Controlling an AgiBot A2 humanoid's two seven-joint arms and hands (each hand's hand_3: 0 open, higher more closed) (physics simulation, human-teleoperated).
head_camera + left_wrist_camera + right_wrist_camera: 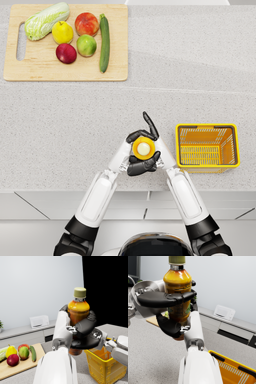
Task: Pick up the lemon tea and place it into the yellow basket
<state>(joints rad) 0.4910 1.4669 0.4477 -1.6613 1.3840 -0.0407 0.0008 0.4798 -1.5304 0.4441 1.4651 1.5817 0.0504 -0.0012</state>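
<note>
Both hands round upright lemon tea bottle (78,312): left hand (136,135) on its left side, right hand (144,165) on its right, left fingers curled, right fingers stretched out; yellow basket (207,126) just beside.

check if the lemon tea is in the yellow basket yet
Not yet: the lemon tea is upright, held by both hands beside the empty yellow basket.

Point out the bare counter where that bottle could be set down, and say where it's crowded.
Bare counter runs between the cutting board and the hands. More lies right of the board, above the yellow basket. The basket is empty inside. The board is crowded with produce. Both hands, left and right, hold the lemon tea just left of the basket.
</note>
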